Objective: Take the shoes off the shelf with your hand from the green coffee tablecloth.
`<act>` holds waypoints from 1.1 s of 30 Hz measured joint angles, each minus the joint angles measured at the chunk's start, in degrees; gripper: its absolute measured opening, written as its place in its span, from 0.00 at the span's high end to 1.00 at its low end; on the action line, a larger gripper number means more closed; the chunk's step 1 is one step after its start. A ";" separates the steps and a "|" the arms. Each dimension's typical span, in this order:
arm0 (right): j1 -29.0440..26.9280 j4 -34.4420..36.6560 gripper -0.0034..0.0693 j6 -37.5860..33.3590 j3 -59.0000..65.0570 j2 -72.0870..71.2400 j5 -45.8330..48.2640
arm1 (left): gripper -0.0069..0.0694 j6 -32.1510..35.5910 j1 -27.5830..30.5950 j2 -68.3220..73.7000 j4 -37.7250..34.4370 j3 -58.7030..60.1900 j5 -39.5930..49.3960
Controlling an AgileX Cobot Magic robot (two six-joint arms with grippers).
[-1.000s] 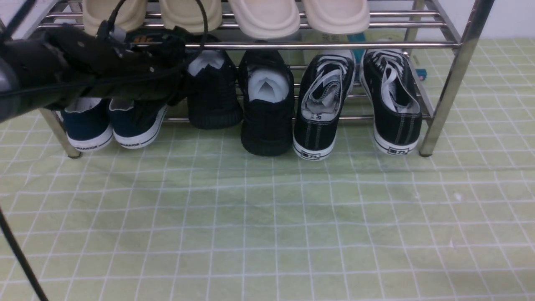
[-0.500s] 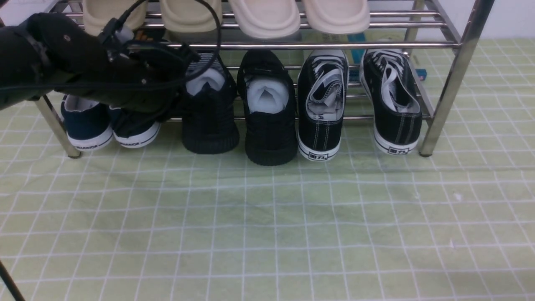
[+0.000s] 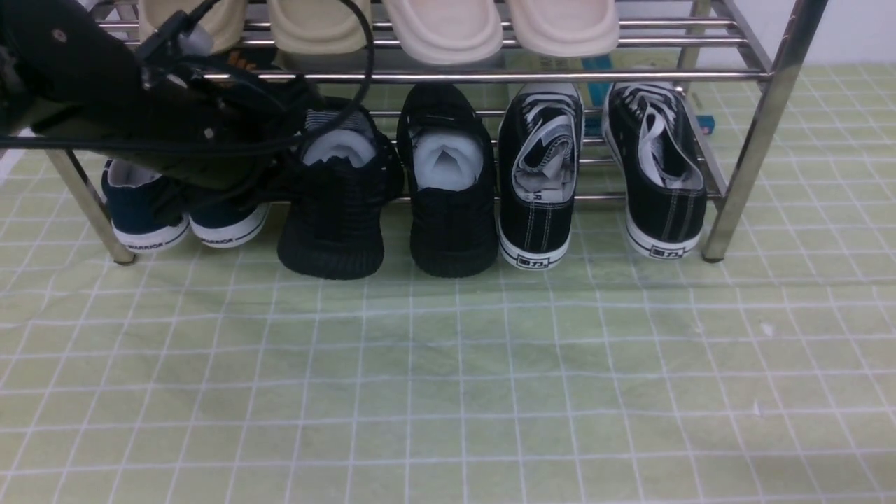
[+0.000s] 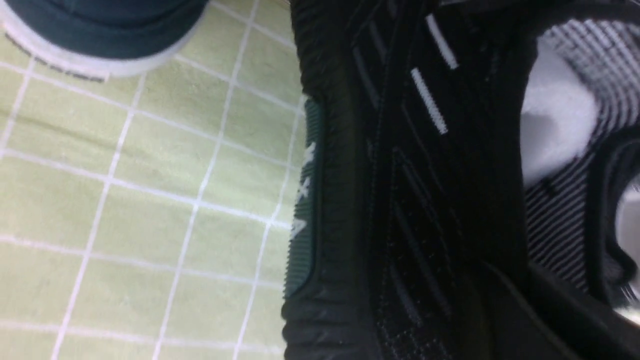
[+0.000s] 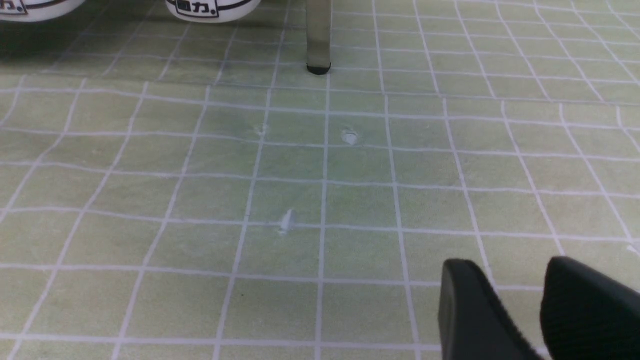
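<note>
Since a sec ago L knit sneaker (image 3: pixel 334 210) has slid heel-first partly out from shelf (image 3: pixel 763 126) over green tablecloth (image 3: pixel 448 392), long axis front-to-back, collar pinched by L gripper (image 3: pixel 283 164) on its left; R gripper (image 5: pixel 512 267) part-spread, empty, well apart.

Black knit sneakers (image 3: pixel 448 210): were black all over, ribbed soles too; white paper inside.
Black canvas sneakers (image 3: pixel 539 182): had white soles and stitching.
Navy slip-on shoes (image 3: pixel 143 210): had white soles.
Yellow-green tablecloth (image 3: pixel 448 392): carried a thin white grid.
Chrome metal shoe rack (image 3: pixel 766 133): was shiny silver.
</note>
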 joint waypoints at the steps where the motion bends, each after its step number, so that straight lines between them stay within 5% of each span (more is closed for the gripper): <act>1: 0.00 0.00 0.62 0.00 0.00 0.00 0.00 | 0.87 0.00 0.00 -0.15 0.06 0.00 0.23; 14: 0.00 0.00 0.62 0.00 0.00 0.00 0.00 | 0.87 -2.70 -0.06 -12.47 6.34 0.00 8.75; 22: 0.00 0.00 0.62 0.00 0.00 0.00 0.00 | 0.87 -12.39 -0.06 -18.03 20.40 1.70 17.65; 33: 0.00 0.00 0.62 0.00 0.00 0.00 0.00 | 0.87 -18.47 -0.06 -20.87 17.36 17.35 8.13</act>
